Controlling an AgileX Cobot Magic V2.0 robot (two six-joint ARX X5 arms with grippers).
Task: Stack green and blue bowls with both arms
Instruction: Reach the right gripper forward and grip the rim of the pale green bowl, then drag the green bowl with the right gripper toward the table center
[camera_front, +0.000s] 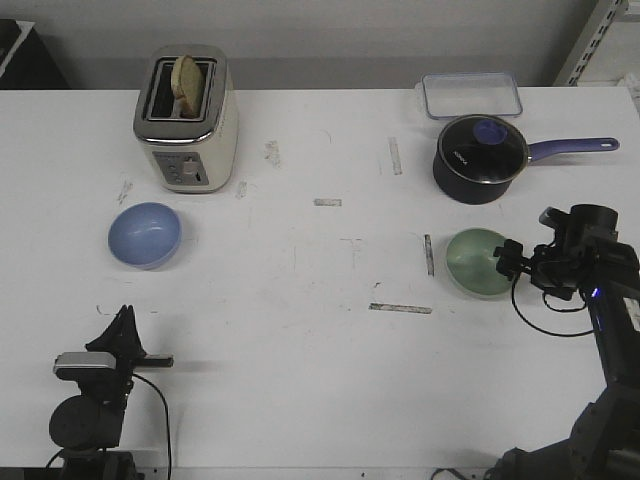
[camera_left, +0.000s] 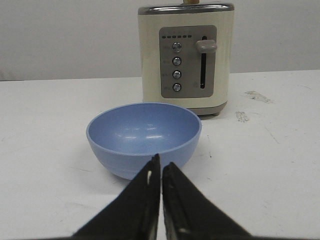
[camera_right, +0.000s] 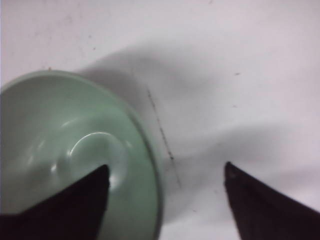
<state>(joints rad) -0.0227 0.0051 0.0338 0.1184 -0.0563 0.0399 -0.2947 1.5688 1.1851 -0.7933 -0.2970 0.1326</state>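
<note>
White table (camera_front: 320, 330), toaster (camera_left: 186, 55) dials frontally.

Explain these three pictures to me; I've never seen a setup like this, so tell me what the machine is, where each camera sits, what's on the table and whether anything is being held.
This is a robot with two black arms working over a white table. The wide picture looks forward from the robot's position; the other two come from cameras on each wrist.

On the table: a blue bowl, a green bowl, a cream toaster holding bread, a dark saucepan with a glass lid, and a clear container.

The left gripper is shut and empty, pointing at the blue bowl. The right gripper is open, one finger over the green bowl's inside and one outside its rim. Nothing is held yet.
</note>
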